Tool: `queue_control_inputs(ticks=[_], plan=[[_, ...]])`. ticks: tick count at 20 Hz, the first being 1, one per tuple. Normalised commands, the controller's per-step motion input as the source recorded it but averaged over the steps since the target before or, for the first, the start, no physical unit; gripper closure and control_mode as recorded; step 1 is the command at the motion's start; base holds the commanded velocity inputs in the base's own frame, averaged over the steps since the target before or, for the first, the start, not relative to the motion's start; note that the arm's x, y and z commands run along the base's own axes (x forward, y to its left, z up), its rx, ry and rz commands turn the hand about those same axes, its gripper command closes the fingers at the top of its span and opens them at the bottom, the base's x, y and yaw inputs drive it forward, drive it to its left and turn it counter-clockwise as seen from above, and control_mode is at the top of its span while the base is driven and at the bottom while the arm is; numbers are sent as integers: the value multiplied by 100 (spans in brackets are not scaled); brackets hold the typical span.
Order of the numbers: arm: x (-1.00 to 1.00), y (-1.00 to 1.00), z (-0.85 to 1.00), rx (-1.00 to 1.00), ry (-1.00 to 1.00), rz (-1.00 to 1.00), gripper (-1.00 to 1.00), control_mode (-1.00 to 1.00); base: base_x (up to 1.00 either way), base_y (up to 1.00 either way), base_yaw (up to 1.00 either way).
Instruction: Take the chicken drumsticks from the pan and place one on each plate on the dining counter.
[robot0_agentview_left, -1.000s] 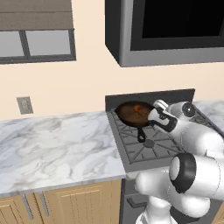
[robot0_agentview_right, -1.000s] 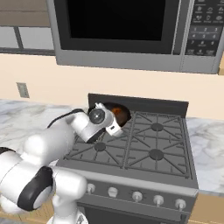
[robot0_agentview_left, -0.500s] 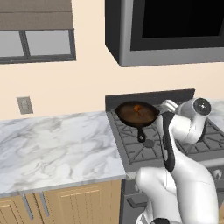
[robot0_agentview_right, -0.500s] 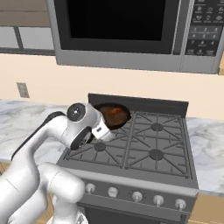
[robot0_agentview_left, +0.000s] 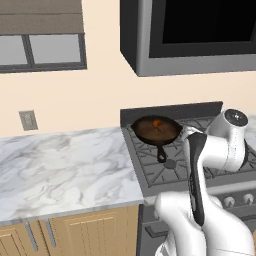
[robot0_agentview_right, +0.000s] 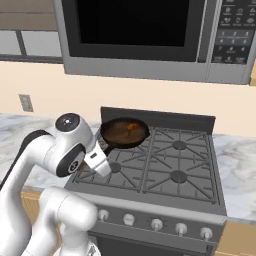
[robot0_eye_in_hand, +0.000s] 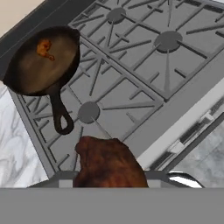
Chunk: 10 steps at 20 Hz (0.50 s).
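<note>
One drumstick in hand, another in pan

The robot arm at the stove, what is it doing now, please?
It is carrying one chicken drumstick: the hand view shows the brown piece held in the claw above the front of the stove. The pan sits on the rear left burner with another small orange drumstick inside. No plate is in view at this moment.

Your white two-finger gripper is clamped on a lumpy brown chicken drumstick, arm folded back with the elbow up high.
</note>
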Motion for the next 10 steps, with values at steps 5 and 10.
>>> queue_control_inputs(ticks=[5,10], plan=[[5,32,-67,2,0,6,100,-100,0,0,0],[2,5,-1,0,0,-8,100,-100,0,0,0]])
